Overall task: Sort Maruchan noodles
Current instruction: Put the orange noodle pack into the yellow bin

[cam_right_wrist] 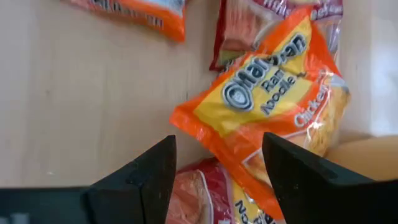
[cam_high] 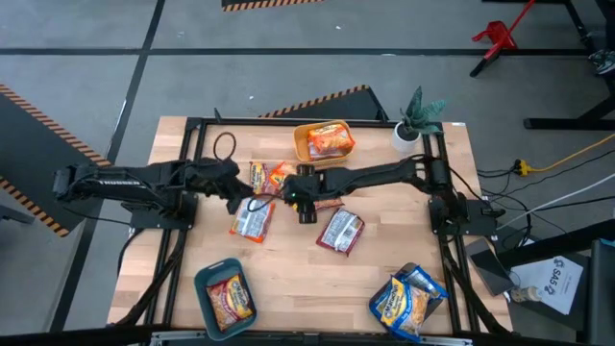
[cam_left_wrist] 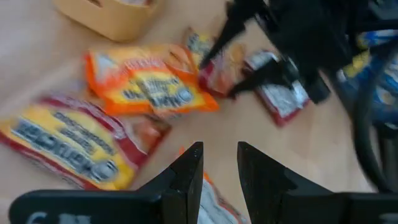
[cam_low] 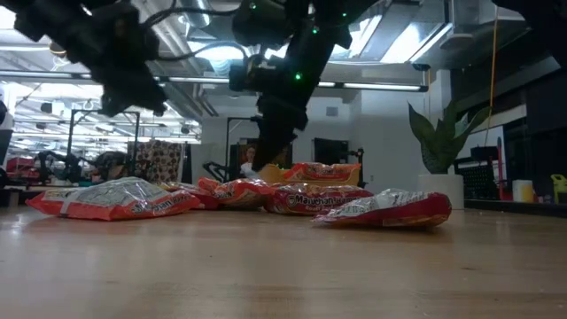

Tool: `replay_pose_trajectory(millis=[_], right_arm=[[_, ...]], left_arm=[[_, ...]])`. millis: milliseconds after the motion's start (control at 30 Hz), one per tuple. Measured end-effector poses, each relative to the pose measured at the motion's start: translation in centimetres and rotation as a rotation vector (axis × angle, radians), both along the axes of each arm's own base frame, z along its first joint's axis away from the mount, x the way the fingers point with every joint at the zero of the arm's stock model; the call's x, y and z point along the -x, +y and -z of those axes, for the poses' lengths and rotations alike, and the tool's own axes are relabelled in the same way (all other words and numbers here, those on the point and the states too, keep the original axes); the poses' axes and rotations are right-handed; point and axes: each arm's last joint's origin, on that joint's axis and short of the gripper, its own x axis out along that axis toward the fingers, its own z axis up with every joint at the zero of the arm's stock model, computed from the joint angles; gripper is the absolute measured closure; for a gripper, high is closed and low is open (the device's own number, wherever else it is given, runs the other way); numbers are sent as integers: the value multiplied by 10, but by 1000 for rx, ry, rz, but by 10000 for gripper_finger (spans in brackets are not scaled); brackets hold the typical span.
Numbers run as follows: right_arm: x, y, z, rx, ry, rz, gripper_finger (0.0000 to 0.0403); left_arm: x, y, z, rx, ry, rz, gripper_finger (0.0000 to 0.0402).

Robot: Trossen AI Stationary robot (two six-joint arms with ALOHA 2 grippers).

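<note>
Wooden desk (cam_high: 384,279) under workshop lights, three bins round its edges: the orange-yellow bin (cam_high: 306,146) already has an orange packet, the teal bin (cam_high: 209,284) a red one, the grey bin (cam_high: 411,306) the blue ones. Loose Maruchan noodles (cam_high: 279,178) are clustered mid-desk, more red-silver packets (cam_high: 341,231) just beside. The right gripper (cam_high: 306,192) hovers over the cluster, fingers wide apart, the orange chicken packet (cam_right_wrist: 273,112) dead ahead in its wrist view. The left gripper (cam_high: 235,190) is at the cluster's other side, fingers a little apart, empty. This looks like the reach-to-pick step; next it needs a drop and a clean pinch on one packet only, since they overlap.
</note>
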Motion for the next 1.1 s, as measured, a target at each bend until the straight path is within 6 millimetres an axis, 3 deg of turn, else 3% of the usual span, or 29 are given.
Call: replay_pose_trajectory(millis=[200,367,600,867,1100], right_arm=[[-6,3,7,53,-28,14,111],[-10,2,25,54,0,14,54],[-22,-2,44,232,-40,45,36],[-29,-11,42,302,-105,92,79],[-26,-11,44,283,-101,142,203]], left_arm=[[-1,6,3,23,22,5,308],[-1,6,5,31,27,11,308],[-1,7,5,22,29,-2,308],[-1,7,5,16,29,-11,308],[-1,7,5,16,30,-11,308]])
